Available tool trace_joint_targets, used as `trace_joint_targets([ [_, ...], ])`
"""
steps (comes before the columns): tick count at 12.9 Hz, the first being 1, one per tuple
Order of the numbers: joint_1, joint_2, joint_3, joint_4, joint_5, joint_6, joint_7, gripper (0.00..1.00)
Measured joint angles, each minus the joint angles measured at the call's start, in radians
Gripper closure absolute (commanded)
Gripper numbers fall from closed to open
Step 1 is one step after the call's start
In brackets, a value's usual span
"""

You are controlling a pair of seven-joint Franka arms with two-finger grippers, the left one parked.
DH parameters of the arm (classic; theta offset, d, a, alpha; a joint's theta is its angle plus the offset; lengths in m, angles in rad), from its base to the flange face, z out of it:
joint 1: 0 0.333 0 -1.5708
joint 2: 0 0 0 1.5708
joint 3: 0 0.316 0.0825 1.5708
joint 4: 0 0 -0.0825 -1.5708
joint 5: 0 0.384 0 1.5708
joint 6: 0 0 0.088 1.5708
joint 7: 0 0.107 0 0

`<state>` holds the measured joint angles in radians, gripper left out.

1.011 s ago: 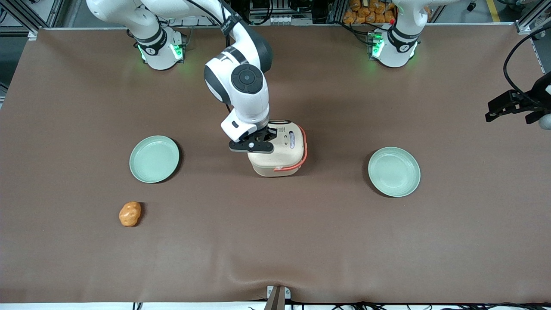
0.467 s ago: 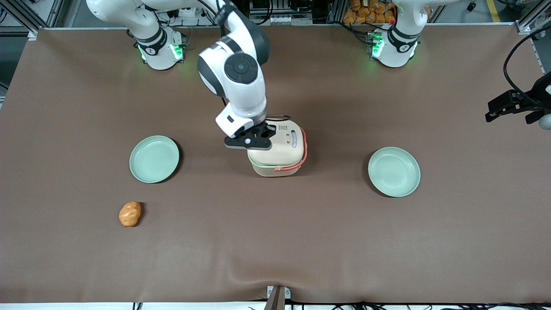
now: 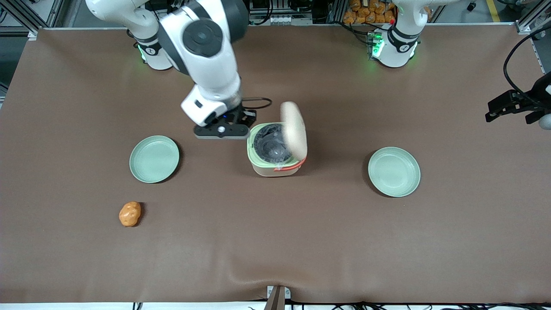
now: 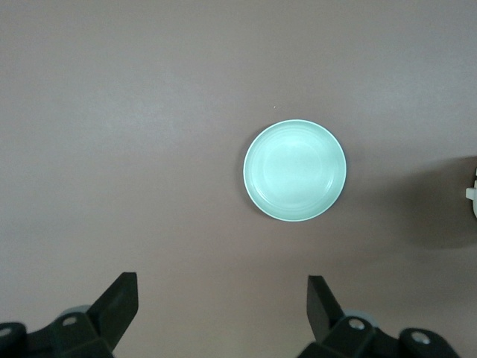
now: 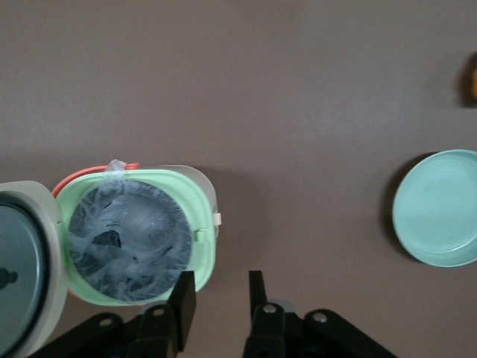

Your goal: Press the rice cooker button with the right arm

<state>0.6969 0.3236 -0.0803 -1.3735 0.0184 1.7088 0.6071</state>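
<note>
Potato-like orange lump [image 3: 129, 214] is seen on the brown bench [image 3: 275, 241] toward the working arm's end, nearer the front camera than a pale green plate [image 3: 154, 159]. Next along, the right arm [image 3: 206, 56] is reached out above the bench, and its gripper [image 3: 221, 131] is held just beside the rice cooker [image 3: 275, 150], well above the bench and apart from the cooker's wall. In the right wrist view the gripper [image 5: 221, 298] is shown with its jaws drawn close together, a narrow gap left between them and nothing gripped. The rice cooker [image 5: 134, 235] is stood near the middle of the bench with its cream lid [image 3: 294, 129] swung upright, so that the pale green rim and the dark grey inner pot [image 5: 128, 239] are exposed; crumpled clear film is seen inside the pot. The button [image 5: 200, 233] is seen as a small white tab on the rim's edge, on the side nearest the gripper. A second pale green plate [image 3: 394, 172] is laid toward the parked arm's end.
</note>
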Motion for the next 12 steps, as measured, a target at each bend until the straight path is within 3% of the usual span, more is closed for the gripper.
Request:
trace_joint_targets([
  [1,-0.023,-0.029,-0.001,0.003,0.0,-0.032,-0.041,0.0],
  [12,-0.303,-0.216,-0.007,0.004,0.0,-0.254,-0.449,0.0],
])
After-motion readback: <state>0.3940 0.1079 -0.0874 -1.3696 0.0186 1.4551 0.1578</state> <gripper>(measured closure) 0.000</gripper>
